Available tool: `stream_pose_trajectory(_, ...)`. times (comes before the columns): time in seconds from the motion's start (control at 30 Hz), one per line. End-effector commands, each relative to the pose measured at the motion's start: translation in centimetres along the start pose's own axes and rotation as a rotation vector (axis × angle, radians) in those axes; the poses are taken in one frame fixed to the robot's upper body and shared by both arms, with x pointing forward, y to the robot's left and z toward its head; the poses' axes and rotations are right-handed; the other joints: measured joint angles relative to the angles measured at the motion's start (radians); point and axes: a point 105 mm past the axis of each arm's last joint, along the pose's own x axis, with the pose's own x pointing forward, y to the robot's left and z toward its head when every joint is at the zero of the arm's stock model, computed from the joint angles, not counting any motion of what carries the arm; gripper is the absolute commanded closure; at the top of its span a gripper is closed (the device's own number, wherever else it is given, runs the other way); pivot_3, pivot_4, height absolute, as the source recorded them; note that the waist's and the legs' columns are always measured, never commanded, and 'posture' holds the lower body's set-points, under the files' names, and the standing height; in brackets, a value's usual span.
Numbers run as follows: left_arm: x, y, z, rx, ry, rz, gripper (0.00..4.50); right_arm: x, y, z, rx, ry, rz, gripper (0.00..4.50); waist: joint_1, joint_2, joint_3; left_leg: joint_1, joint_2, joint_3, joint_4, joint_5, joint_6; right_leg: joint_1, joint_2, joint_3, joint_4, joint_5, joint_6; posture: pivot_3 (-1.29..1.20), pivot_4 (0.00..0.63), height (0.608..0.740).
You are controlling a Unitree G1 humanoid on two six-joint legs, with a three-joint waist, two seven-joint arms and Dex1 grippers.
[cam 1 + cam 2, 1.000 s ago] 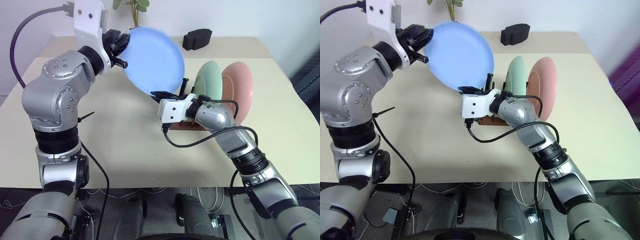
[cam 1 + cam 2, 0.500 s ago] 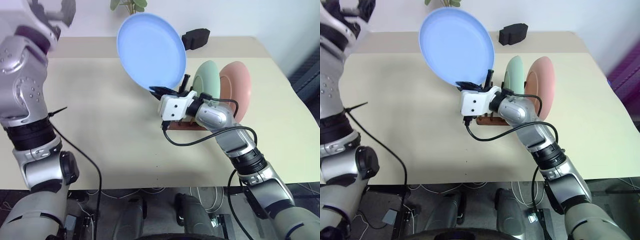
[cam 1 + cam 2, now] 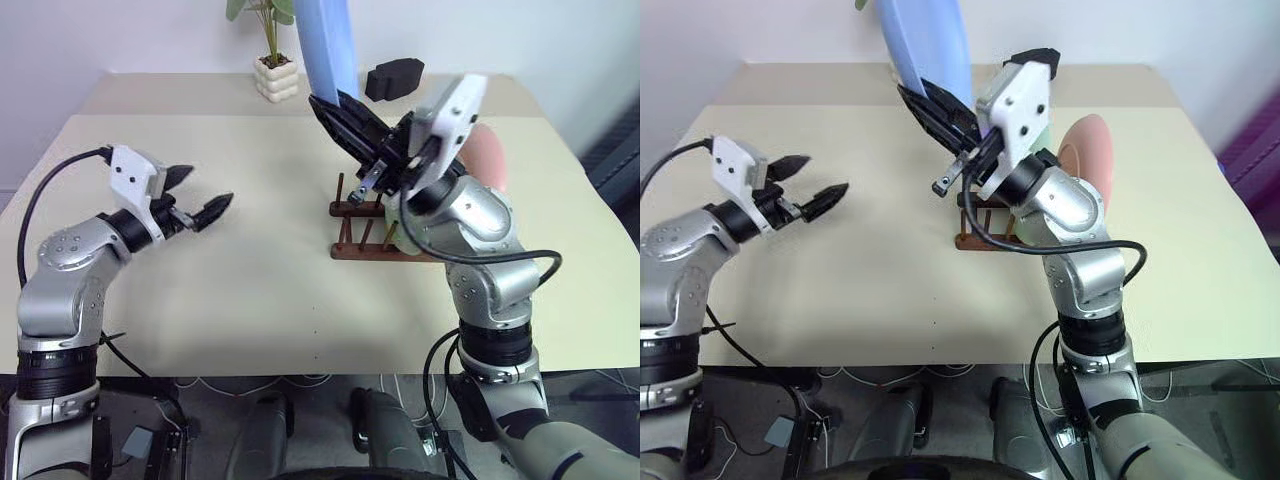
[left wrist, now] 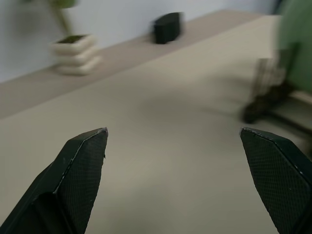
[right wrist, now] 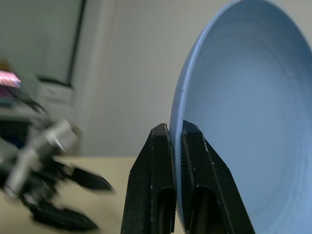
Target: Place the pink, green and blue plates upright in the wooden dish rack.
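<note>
My right gripper [image 3: 322,104] is shut on the lower rim of the blue plate [image 3: 324,45], holding it high above the table, edge-on to the head views. In the right wrist view the two fingers [image 5: 161,165] pinch the blue plate [image 5: 243,97]. Below and behind that arm stands the wooden dish rack [image 3: 360,250]. The pink plate [image 3: 490,155] stands upright at the rack's right end, and the green plate [image 4: 295,44] stands upright beside it, largely hidden by my arm. My left gripper [image 3: 205,188] hovers open and empty over the table, well left of the rack.
A white pot with a plant [image 3: 275,78] and a black object [image 3: 393,78] sit at the table's far edge. The beige table [image 3: 250,290] has bare surface between my left gripper and the rack and along the front.
My left gripper let go of the blue plate, opened wide and dropped down to the left. My right gripper lifted and rolled the plate, which now faces sideways.
</note>
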Motion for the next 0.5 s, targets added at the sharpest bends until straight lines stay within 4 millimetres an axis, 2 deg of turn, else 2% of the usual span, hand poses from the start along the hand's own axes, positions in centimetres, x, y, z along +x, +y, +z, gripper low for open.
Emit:
stream_pose_trajectory(0.03,0.4,-3.0,0.0,-0.025,0.0,-0.15,0.06,-1.0,0.2,1.3,0.137,-0.049,-0.042,4.5,0.0,0.0,0.0,0.0,0.0,0.0,0.0,0.0,0.0,0.0,0.0,0.0,0.0,0.0,0.0,0.0,0.15,0.74)
stream_pose_trajectory(0.2,0.9,-5.3,-0.5,-0.066,0.017,-0.246,0.06,-2.5,0.0,0.4,0.257,-0.007,-0.12,4.5,-0.001,0.0,0.0,0.0,0.0,0.0,0.0,0.0,0.0,0.0,0.0,0.0,0.0,0.0,0.0,0.0,0.15,0.74)
stream_pose_trajectory(0.5,2.0,-7.8,-1.6,-0.033,0.07,-0.363,0.06,-3.8,-0.6,-0.7,0.38,0.037,-0.175,4.5,-0.002,0.001,0.0,0.0,0.0,0.004,0.0,0.0,0.0,0.0,0.001,0.0,0.0,-0.002,-0.003,0.0,0.15,0.74)
